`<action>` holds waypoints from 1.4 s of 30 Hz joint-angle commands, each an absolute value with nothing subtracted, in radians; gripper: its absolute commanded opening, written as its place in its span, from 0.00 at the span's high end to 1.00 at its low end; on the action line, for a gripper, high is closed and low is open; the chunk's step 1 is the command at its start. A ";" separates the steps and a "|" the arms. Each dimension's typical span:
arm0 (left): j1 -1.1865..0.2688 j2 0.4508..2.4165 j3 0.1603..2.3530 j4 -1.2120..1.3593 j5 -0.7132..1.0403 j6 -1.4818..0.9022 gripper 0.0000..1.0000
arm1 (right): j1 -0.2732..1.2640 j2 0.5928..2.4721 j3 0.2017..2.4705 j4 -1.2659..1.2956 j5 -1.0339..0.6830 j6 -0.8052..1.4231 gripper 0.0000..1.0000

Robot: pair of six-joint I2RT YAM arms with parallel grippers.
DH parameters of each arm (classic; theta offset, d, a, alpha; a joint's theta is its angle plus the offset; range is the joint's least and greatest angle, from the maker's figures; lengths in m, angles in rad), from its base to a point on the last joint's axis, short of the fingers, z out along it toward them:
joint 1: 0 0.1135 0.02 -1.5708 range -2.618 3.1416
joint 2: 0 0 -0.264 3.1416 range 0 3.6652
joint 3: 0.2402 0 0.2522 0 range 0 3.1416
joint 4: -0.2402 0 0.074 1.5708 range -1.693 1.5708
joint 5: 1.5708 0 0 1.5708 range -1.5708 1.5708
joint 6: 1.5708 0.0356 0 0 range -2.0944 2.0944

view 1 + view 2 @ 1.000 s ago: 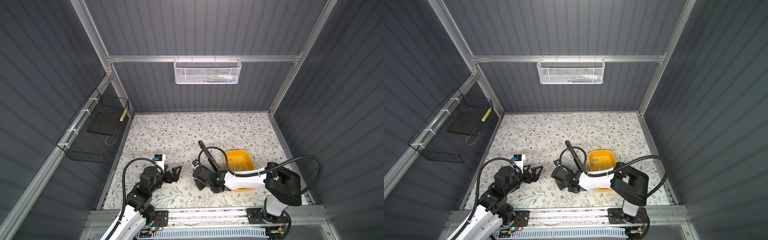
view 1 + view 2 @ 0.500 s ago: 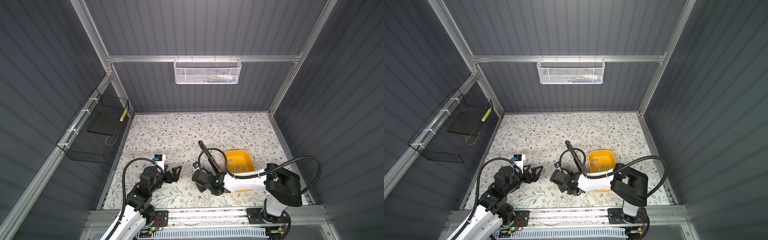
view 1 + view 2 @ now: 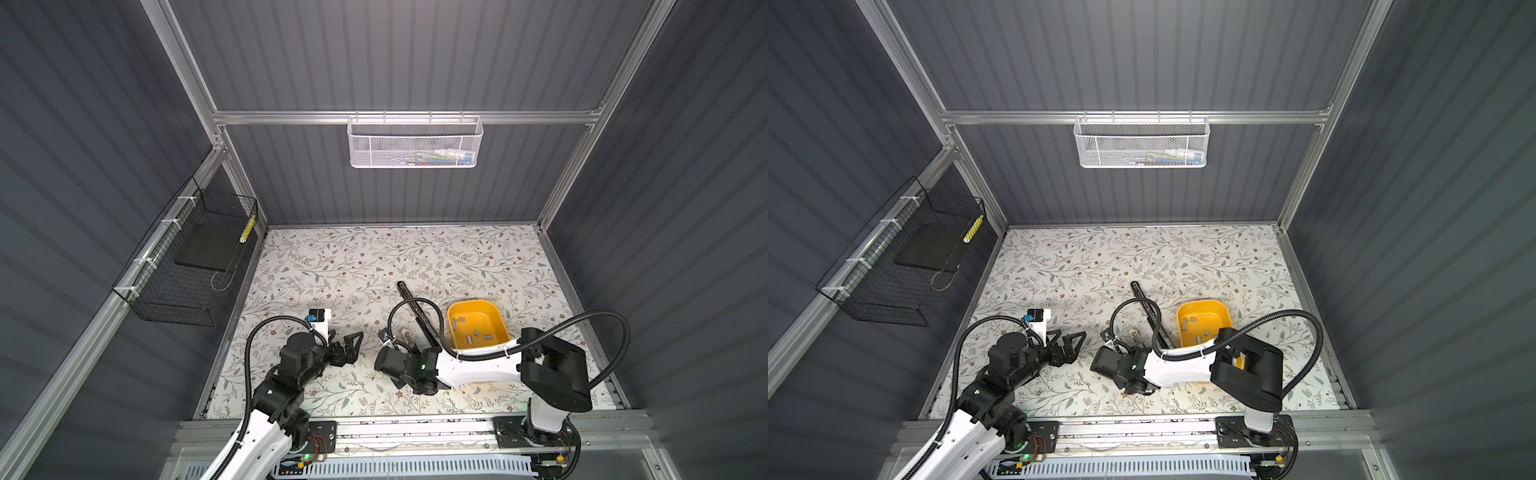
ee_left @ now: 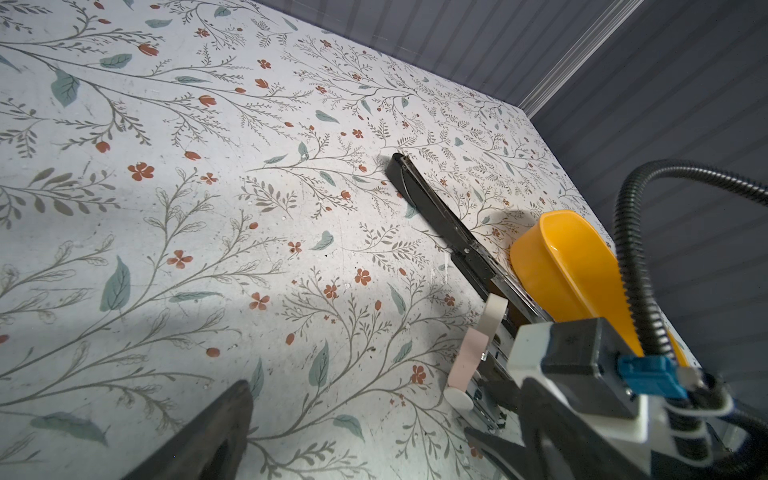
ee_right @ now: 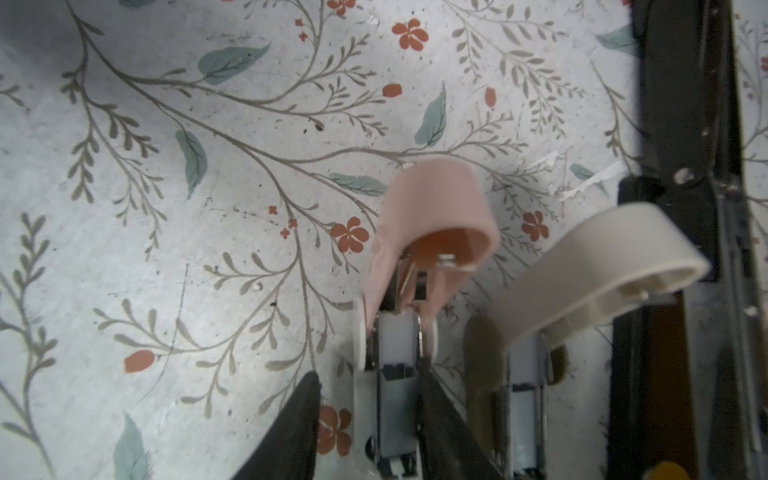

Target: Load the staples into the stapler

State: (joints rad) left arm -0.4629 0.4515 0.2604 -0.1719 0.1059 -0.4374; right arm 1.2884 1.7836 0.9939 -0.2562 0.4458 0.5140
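Right wrist view: right claw part-open, loose astride the pink stapler, while in a top view the staples sit in the yellow tray, toward the table's right edge, nearer this arm.

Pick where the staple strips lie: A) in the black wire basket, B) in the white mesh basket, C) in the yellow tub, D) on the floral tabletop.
C: both top views show the grey staple strips scattered on the floor of the yellow tub.
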 commanded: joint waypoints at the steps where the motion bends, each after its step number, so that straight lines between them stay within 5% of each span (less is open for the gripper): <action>1: -0.463 0.441 0.256 -0.179 0.109 -0.430 0.00 | 1.295 1.804 1.018 -0.304 0.475 0.521 0.57; 21: -0.463 0.431 0.255 -0.182 0.109 -0.430 0.00 | 1.344 1.839 1.070 -0.383 0.551 0.551 0.47; 42: -0.463 0.422 0.255 -0.187 0.107 -0.431 0.00 | 1.365 1.851 1.078 -0.412 0.561 0.583 0.13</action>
